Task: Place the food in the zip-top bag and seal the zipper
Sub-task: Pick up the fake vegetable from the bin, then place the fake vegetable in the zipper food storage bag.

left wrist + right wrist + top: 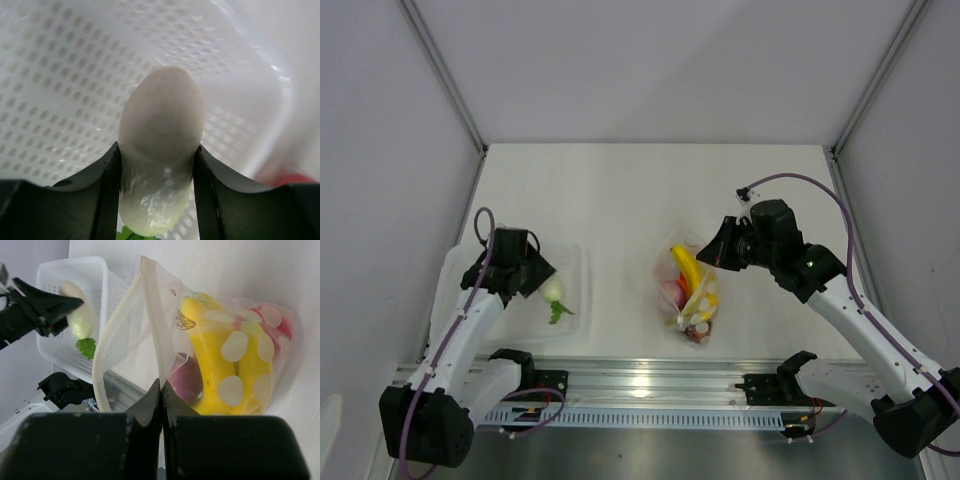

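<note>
A white radish (161, 130) with green leaves (558, 312) sits in the translucent tray (60, 75) at the left. My left gripper (158, 147) has closed on it, one finger touching each flank. The zip-top bag (692, 290) lies in the middle of the table, with a yellow banana (210, 355), a dark red-purple round piece (185, 380) and a red piece (280, 327) inside. My right gripper (161, 382) is shut on the bag's mouth edge, pinching the pale zipper strip (150, 305). The mouth gapes open towards the tray. In the right wrist view the radish (80, 315) shows beyond it.
The tray (575, 255) stands close to the left wall. A metal rail (640, 385) with both arm bases runs along the near edge. White walls enclose the table at the back and both sides.
</note>
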`<state>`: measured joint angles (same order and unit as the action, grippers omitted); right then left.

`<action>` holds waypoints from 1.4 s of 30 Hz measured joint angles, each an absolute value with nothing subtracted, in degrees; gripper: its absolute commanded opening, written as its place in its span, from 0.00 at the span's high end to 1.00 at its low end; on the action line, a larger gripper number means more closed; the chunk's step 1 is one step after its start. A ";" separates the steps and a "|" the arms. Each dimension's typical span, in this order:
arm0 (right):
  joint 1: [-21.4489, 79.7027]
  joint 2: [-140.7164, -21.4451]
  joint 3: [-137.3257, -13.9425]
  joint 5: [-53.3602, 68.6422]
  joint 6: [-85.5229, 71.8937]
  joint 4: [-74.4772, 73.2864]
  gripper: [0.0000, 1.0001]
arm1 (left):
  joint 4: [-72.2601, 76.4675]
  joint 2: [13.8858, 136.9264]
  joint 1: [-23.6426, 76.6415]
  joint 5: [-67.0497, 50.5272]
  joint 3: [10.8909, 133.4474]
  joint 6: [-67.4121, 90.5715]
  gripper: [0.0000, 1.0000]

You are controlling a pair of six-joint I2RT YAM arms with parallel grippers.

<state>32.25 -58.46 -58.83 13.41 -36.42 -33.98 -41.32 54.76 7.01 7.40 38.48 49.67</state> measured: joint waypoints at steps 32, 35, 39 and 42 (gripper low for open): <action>32.25 -58.46 -58.83 13.08 -37.52 -33.98 1.00 | 7.75 61.52 41.34 -7.90 53.08 49.25 0.99; 32.25 -58.46 -58.83 12.86 -37.52 -33.98 1.00 | 11.27 65.30 43.13 -6.24 53.08 51.16 0.99; 32.25 -58.46 -58.83 12.62 -37.52 -34.00 1.00 | 14.22 69.49 45.60 -4.80 53.06 53.10 0.99; 32.25 -58.46 -58.83 12.49 -37.52 -34.00 1.00 | 15.84 71.18 47.05 -4.58 53.04 54.08 1.00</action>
